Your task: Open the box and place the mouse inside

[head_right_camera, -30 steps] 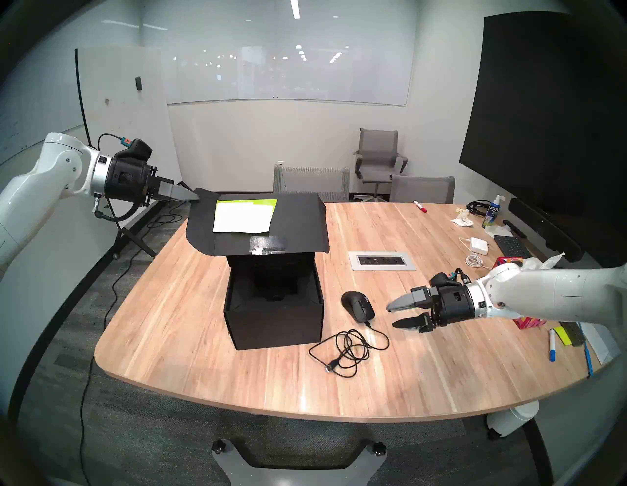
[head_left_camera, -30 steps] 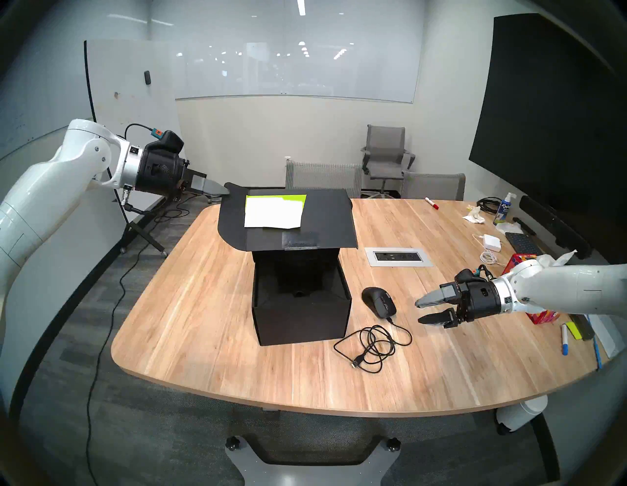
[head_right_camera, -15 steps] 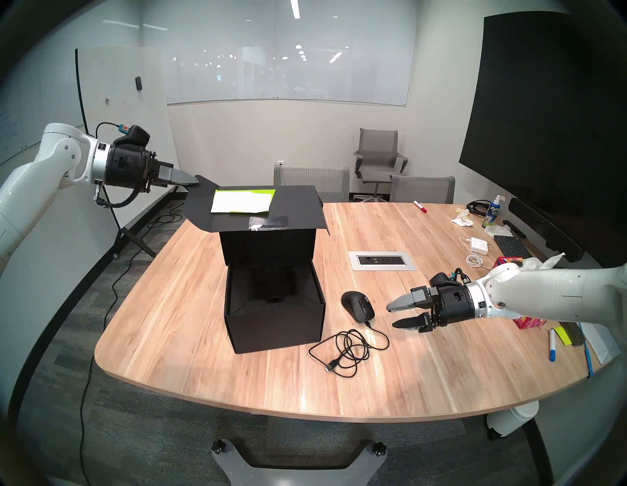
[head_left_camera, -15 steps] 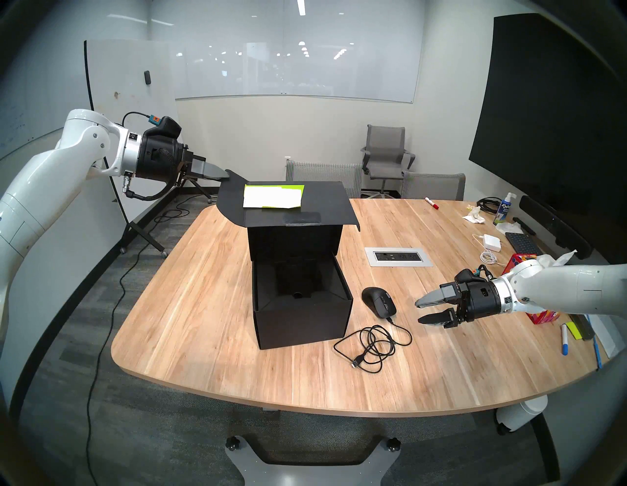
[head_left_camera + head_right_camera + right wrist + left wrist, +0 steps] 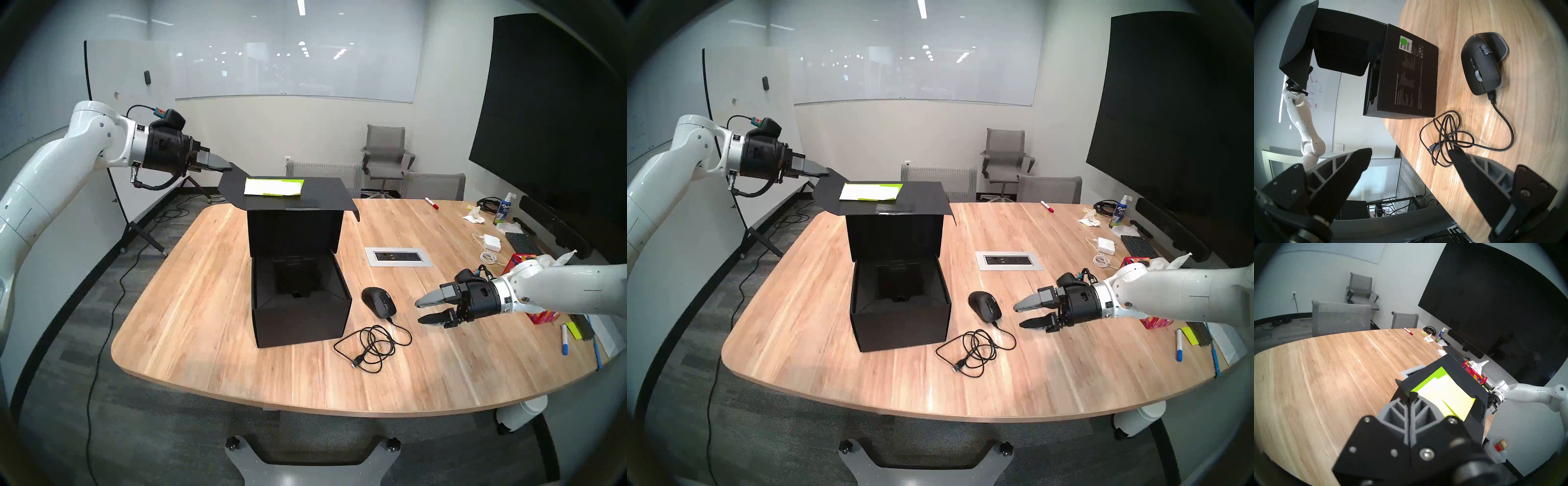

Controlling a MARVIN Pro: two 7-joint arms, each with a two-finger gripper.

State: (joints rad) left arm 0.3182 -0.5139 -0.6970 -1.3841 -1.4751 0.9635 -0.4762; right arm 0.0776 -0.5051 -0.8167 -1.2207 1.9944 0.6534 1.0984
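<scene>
My left hand is clamped on a corner tab of the black box's lid flap, holding it raised and nearly level above the open box, with pale and yellow-green notes on top. My right hand hovers spread wide and empty over the wooden surface; the mouse lies just beyond its fingertips, between hand and box, its coiled cable nearby.

The mouse lies right of the box on the table.
</scene>
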